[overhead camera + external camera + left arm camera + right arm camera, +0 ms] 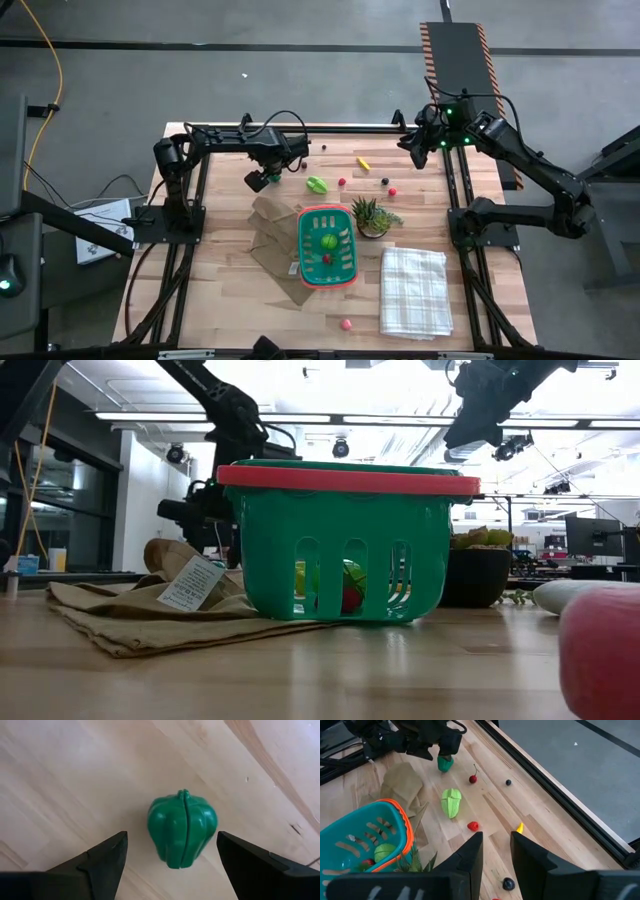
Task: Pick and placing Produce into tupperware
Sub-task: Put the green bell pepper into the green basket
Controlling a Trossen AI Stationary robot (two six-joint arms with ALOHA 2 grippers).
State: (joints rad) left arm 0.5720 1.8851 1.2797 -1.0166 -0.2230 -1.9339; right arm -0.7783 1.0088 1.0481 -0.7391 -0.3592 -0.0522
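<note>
Looking straight down in the high view, I had my left gripper [262, 180] at centre-left of the frame over a dark green pepper, just above the brown cloth. My right gripper [415, 150] waited at upper right, above the table's far edge. The tupperware [345, 216] sat at centre, holding a green round piece [328, 241] and a red piece [326, 260]. A light green leafy piece [316, 184], a yellow piece [364, 162] and small red and dark balls lay loose above it; the potted plant [370, 215] and checked cloth [412, 290] lay to its right.

At table height in the low view, the tupperware [345, 540] filled the centre, resting partly on the brown cloth [150, 615].

My left wrist view showed the green pepper [182, 830] lying on the wood between my wide-open fingers [102, 862], untouched.

My right wrist view showed my fingers [470, 857] standing slightly apart with nothing between them, and the left gripper [442, 757] at the pepper [445, 764] in the upper left.
</note>
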